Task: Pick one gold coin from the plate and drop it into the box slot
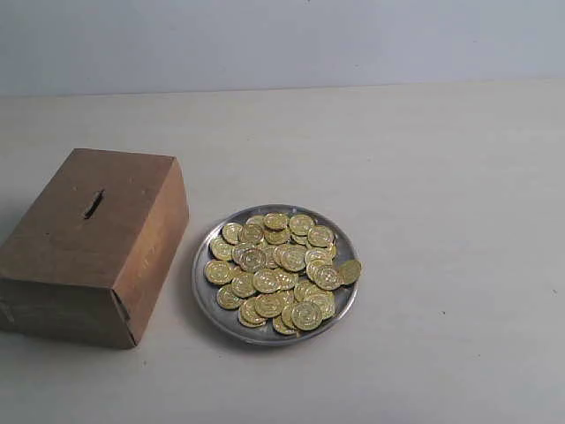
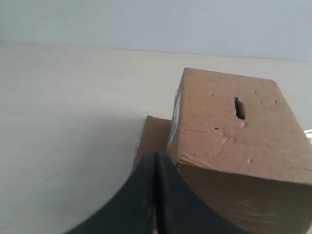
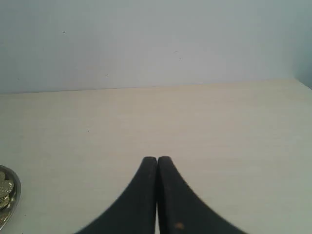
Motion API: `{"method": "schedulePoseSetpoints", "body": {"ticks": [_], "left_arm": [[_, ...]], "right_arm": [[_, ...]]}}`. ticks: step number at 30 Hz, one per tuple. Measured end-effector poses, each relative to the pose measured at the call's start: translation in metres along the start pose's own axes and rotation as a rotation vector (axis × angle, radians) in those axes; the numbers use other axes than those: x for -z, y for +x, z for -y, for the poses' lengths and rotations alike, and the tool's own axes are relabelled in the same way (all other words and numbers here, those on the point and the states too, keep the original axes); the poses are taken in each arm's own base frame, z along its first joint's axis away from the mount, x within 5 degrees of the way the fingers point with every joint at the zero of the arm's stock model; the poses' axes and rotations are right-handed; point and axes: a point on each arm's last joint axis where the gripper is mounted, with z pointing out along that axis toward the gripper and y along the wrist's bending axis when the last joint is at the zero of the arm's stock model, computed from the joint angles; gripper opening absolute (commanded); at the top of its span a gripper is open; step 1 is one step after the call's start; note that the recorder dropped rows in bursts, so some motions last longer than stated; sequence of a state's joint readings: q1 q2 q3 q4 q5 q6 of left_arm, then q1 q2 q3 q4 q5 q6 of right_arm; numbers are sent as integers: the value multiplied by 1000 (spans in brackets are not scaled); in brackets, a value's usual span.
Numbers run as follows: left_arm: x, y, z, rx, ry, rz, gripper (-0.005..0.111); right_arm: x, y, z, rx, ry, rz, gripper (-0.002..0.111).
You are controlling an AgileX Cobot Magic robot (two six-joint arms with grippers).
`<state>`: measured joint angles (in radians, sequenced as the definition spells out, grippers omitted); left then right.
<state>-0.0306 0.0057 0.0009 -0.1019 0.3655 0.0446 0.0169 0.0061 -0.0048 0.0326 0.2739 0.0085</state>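
A round silver plate (image 1: 206,294) sits near the middle of the table, heaped with several gold coins (image 1: 281,269). To its left stands the brown box (image 1: 62,247), its dark slot (image 1: 93,204) on the upper face. Neither arm shows in the exterior view. In the left wrist view my left gripper (image 2: 156,157) is shut and empty, close to the box (image 2: 234,141), whose slot (image 2: 239,108) faces up. In the right wrist view my right gripper (image 3: 157,160) is shut and empty over bare table, with the plate's rim (image 3: 14,192) and a few coins (image 3: 4,191) at the frame edge.
The pale table (image 1: 424,159) stretches behind and to the right of the plate, ending at a light wall (image 1: 282,40). A folded cardboard flap (image 2: 153,139) lies at the box's foot beside the left fingers.
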Motion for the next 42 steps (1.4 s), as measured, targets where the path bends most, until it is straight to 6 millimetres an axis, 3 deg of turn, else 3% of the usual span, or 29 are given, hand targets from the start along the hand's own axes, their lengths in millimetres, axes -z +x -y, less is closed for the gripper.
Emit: {"method": "schedulePoseSetpoints", "body": {"ticks": [6,15,20,30,32,37,41,42], "left_arm": [[0,-2,1,-17,6,27,0],[4,-25,4,533,113,260,0],[4,-26,3,581,119,273,0],[3,-23,6,624,146,221,0],[3,-20,9,646,165,183,0],[6,-19,19,603,253,83,0],[16,-30,34,433,407,70,0],[20,-34,38,381,455,68,0]], "right_arm": [[0,-2,0,0,0,26,0],[5,-29,1,-440,-61,316,0],[5,-29,2,-631,-83,316,0],[6,-31,-3,-700,-118,240,0],[17,-53,-8,-658,-161,226,0],[52,-131,-23,-367,-247,215,0],[43,-184,-33,-180,-294,35,0],[28,-193,-36,-130,-311,-70,0]]}}
